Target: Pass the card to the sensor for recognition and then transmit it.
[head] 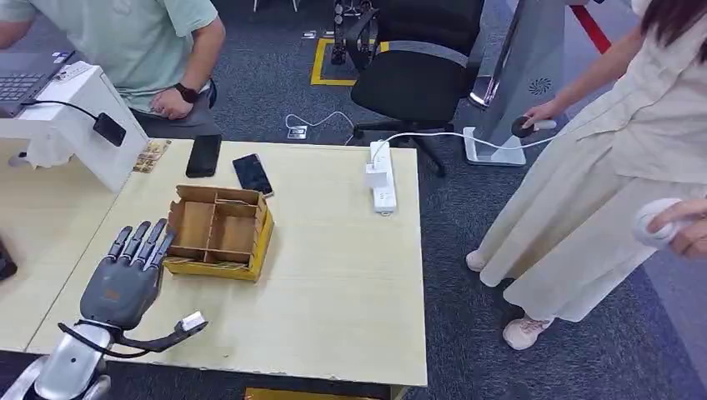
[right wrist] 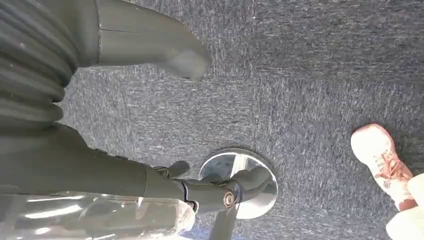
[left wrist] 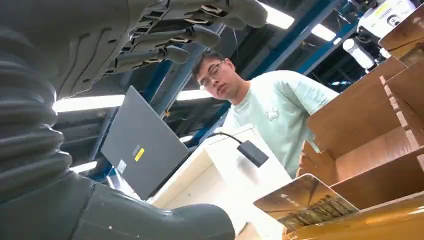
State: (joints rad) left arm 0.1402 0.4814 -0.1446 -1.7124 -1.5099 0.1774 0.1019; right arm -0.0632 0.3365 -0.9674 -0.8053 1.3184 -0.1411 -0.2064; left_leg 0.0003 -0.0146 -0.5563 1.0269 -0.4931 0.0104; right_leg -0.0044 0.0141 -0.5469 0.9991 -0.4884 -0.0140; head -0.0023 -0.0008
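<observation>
A brown cardboard divider box with a yellow front stands on the pale table. In the left wrist view a patterned card leans in the yellow front slot of the box. My left hand hovers just left of the box, fingers stretched out and apart, holding nothing. The small black sensor hangs on a cable at the white stand beyond the hand, and it is also seen as the sensor from the left wrist. My right hand hangs over the carpet with nothing in it.
More cards, two phones and a white power strip lie at the table's far side. A seated person is behind the stand with a laptop. Another person stands at the right. An office chair is behind the table.
</observation>
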